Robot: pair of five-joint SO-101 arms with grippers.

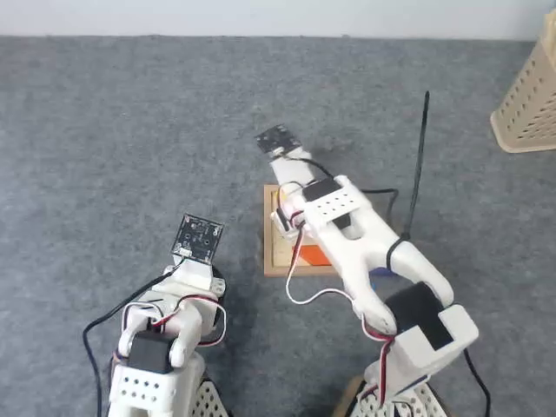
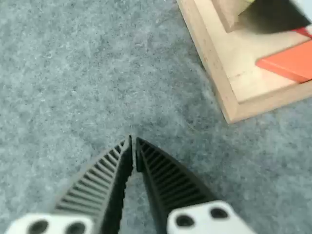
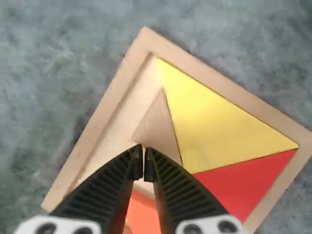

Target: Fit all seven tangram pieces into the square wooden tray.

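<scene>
The square wooden tray (image 3: pixel 97 122) lies on grey carpet, under the right arm (image 1: pixel 347 226) in the high view. Inside it are a large yellow triangle (image 3: pixel 209 126), a red triangle (image 3: pixel 239 187), a plain tan triangle (image 3: pixel 157 127) and part of an orange piece (image 3: pixel 141 214). My right gripper (image 3: pixel 142 148) is shut with nothing in it, its tips just over the tan triangle's lower corner. Left of the tray, my left gripper (image 2: pixel 133 142) is shut and empty over bare carpet. One tray corner (image 2: pixel 234 105) and the orange piece (image 2: pixel 287 63) lie beyond it.
A beige perforated basket (image 1: pixel 532 91) stands at the far right edge. A thin black cable (image 1: pixel 420 161) rises just right of the tray. Grey carpet (image 1: pixel 130 130) stretches to the left and the back.
</scene>
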